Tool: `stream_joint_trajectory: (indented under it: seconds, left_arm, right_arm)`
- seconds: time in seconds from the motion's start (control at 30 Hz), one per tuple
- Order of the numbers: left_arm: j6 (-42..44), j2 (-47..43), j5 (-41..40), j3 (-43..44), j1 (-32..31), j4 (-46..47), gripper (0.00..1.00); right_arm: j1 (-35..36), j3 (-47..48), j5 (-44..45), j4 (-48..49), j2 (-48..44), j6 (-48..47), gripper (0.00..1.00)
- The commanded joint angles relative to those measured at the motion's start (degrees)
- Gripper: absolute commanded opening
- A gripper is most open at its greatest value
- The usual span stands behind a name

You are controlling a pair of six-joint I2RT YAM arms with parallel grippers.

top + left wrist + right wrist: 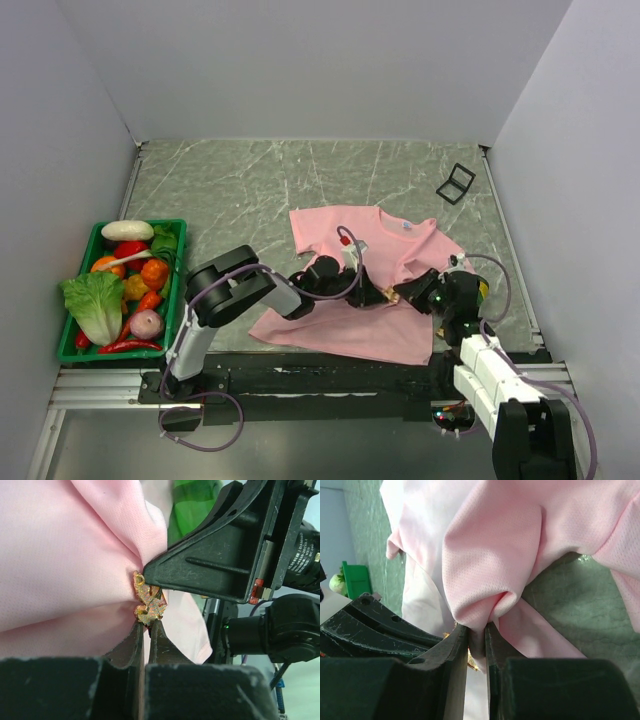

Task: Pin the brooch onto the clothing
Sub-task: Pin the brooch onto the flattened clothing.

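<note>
The pink T-shirt (385, 240) lies on the green marble table, bunched up at its near middle. My left gripper (375, 295) is shut on the tiny golden-orange brooch (147, 602), holding it against a pinched fold of the shirt (65, 555). My right gripper (405, 293) is shut on that fold of shirt (490, 565), its tips (476, 630) meeting the left gripper head-on. The right gripper's black finger (210, 565) touches the brooch from above in the left wrist view. A sliver of brooch (472, 662) shows behind the right gripper's jaws.
A green basket (70, 345) of toy vegetables stands at the left edge of the table. A small black frame-like object (456, 183) lies at the far right corner. Grey walls enclose the table on three sides.
</note>
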Motion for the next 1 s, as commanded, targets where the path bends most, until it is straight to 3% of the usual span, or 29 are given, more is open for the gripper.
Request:
stream_joint_trajectory:
  seconds: [0.0,0.37,0.47,0.6,0.67,0.7,0.73,0.8,0.83,0.9,0.93,0.97]
  left_arm:
    - [-0.3,-4.3,16.1,-0.7,-3.9,10.0,0.01]
    - [-1.0,-3.1,16.4,-0.2,-3.4,10.3,0.01]
    - [-0.7,-3.4,15.3,0.4,-3.2,7.5,0.01]
    - [0.8,-4.4,13.1,1.4,-1.9,3.0,0.01]
    - [1.2,-5.1,13.1,2.1,-0.9,2.1,0.06]
    - [1.9,-5.2,13.2,2.5,-0.5,0.6,0.12]
    - [2.1,-5.4,13.3,2.8,-0.2,-0.1,0.33]
    - [2.8,-5.8,14.1,3.3,1.0,-0.7,0.52]
    - [3.1,-6.6,14.3,3.3,1.5,-1.4,0.69]
    - [4.9,-7.9,14.4,3.2,3.3,-2.9,0.82]
    - [6.1,-9.4,14.1,3.3,3.9,-6.4,0.97]
    - [8.9,-10.2,13.9,3.7,5.1,-8.6,0.97]
  right_arm:
    - [-0.5,3.9,10.2,-0.4,-4.1,-0.3,0.22]
    - [-0.5,4.2,9.6,-3.5,-8.2,-0.6,0.25]
    - [-0.5,4.9,8.9,-4.2,-8.5,-0.8,0.33]
    - [-0.5,6.4,9.2,-6.4,-10.4,-2.3,0.52]
    - [-0.5,7.4,9.4,-7.9,-10.8,-3.3,0.55]
    - [-0.5,7.9,9.5,-8.6,-10.9,-4.3,0.57]
    - [-0.5,8.4,9.9,-9.0,-11.0,-4.9,0.57]
    - [-0.5,9.5,10.3,-10.3,-11.2,-6.5,0.64]
    - [-0.5,10.3,10.3,-10.6,-11.3,-6.8,0.66]
    - [-0.5,11.2,10.5,-10.9,-11.0,-7.9,0.66]
    - [-0.5,12.0,10.8,-10.9,-10.8,-8.3,0.66]
    - [-0.5,12.4,10.8,-10.9,-10.7,-8.8,0.66]
